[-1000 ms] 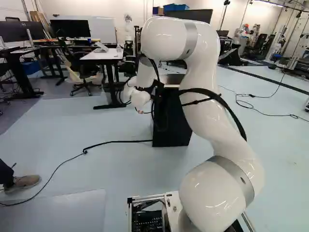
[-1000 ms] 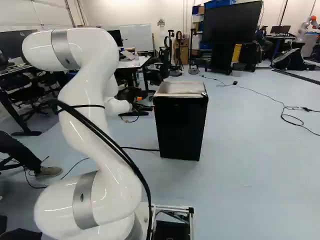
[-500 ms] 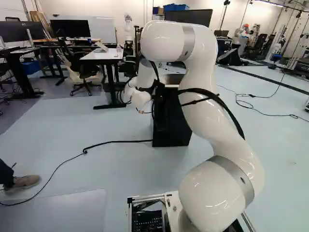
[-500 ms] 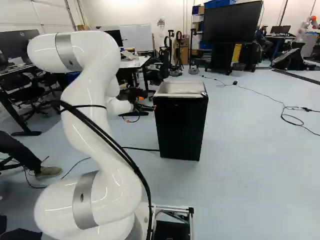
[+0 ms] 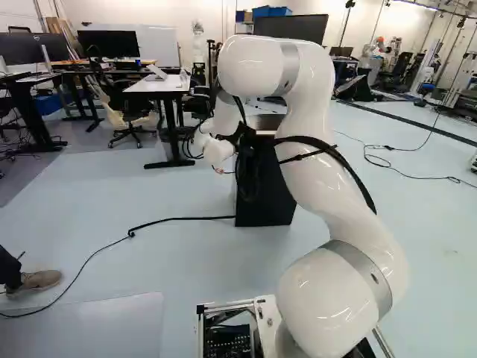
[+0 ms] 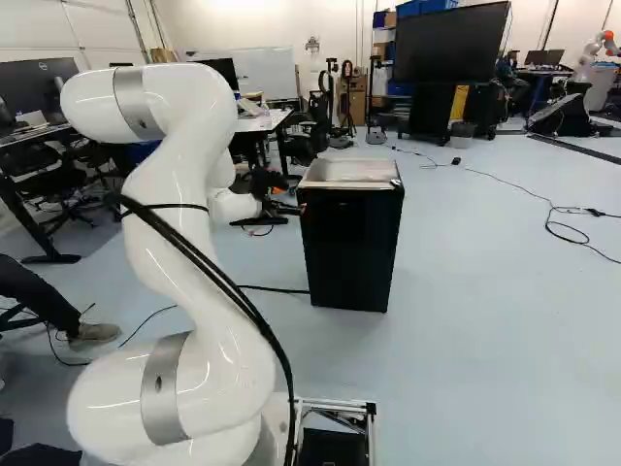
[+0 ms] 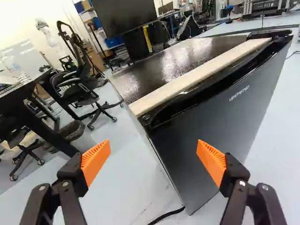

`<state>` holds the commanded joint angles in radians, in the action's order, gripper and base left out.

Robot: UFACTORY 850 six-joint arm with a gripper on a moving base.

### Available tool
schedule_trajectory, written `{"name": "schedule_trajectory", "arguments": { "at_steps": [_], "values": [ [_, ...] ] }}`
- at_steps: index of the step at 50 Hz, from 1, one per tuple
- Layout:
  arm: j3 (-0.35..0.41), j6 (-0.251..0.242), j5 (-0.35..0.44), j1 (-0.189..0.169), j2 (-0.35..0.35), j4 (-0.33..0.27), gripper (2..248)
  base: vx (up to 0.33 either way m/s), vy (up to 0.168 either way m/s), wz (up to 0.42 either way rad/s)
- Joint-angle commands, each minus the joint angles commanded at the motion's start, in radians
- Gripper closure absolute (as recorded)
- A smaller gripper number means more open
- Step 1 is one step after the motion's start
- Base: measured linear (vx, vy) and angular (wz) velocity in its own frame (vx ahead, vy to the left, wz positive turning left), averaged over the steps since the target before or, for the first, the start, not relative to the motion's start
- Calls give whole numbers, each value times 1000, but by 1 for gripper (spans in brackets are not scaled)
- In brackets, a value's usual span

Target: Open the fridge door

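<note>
Two fingers of the pincer (image 6: pixel 296 207) wide apart, nearer the fridge (image 6: pixel 349 252) than before.

Two cameras looked out from the base behind the arm (image 5: pixel 320 171), one to its left, one to its right, both facing ahead and a bit down. They shared the fridge (image 6: pixel 349 252), some way off, and the big screen (image 6: pixel 451 44) beyond; in the left base view the arm partly hid the fridge from me. The wrist one looked along the hand (image 6: pixel 295 208), much closer, catching the fridge's top and front aslant, that same screen behind.
</note>
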<state>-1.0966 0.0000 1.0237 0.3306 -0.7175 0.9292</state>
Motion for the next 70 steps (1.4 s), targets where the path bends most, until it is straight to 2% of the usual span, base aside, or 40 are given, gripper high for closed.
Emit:
{"name": "schedule_trajectory", "arguments": {
  "at_steps": [58, 63, 70],
  "values": [
    [-50, 0, 48, -26, -33, 57, 3, 0, 0, 0],
    [-50, -24, 49, -26, -33, 58, 3, 0, 0, 0],
    [-50, -87, 49, -26, -33, 58, 3, 0, 0, 0]
  ]
}}
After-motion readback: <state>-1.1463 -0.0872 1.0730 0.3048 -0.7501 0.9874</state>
